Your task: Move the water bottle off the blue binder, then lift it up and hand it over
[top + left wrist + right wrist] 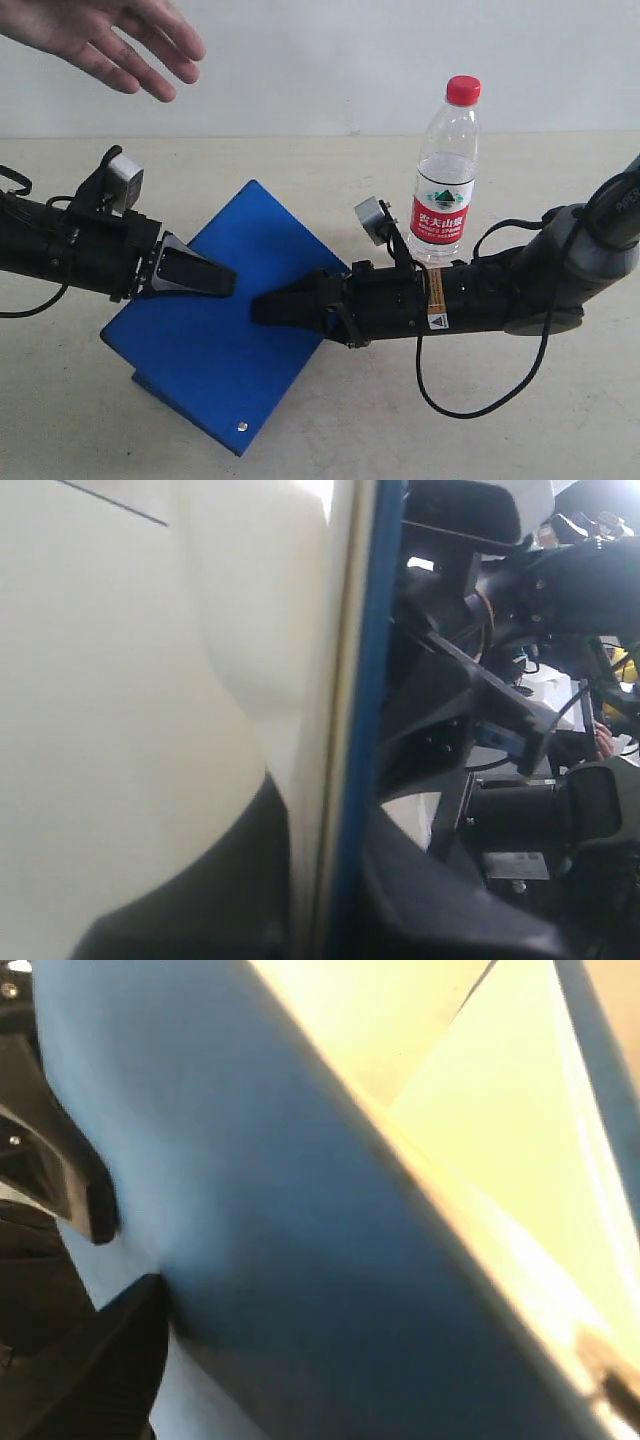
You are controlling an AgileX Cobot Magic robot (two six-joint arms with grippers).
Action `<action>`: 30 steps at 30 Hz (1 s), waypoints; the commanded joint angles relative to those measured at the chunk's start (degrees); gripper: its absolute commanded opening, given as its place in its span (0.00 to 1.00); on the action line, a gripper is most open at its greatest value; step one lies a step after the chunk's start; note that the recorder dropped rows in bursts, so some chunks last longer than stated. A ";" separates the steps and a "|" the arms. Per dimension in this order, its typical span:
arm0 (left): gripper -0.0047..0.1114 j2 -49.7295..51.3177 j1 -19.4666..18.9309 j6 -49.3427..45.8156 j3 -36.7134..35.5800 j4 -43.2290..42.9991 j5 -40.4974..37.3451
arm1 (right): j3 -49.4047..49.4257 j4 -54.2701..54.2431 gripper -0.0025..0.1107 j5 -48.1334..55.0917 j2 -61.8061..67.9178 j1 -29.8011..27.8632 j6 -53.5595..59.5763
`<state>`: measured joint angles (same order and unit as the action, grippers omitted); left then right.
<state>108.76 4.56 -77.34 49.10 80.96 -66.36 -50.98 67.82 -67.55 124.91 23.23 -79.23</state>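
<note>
Low in the middle of the picture is the blue binder [215, 340]. I think it is flat, stiff and smooth, so its edges are the best place to hold it. My left gripper [228, 283] is pinched tight on its left edge. My right gripper [258, 308] sits at its right edge, and I cannot tell if it squeezes. Farther back, at the upper right, the bottle [445, 190] stands on the table [560, 420], off the binder. It looks light and easy to tip. At the upper left is an open hand [100, 40].
</note>
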 commanded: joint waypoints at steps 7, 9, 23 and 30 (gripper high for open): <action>0.59 -0.33 -0.87 -2.57 0.28 4.06 -0.81 | -0.59 2.35 0.02 -2.42 -0.36 1.28 1.84; 0.66 -0.33 -1.73 -0.84 1.18 4.16 1.36 | -0.59 2.35 0.02 -2.42 -0.36 1.28 1.84; 0.09 -2.16 -12.55 -12.41 4.80 15.35 8.58 | -0.59 6.15 0.02 -2.42 -0.36 1.28 2.87; 0.08 -11.27 -12.55 -18.71 4.18 11.68 10.61 | 1.71 16.16 0.02 -2.42 -12.07 1.28 8.24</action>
<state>101.46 -7.92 -94.99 53.60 93.38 -56.63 -49.93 84.78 -67.83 117.29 24.47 -73.92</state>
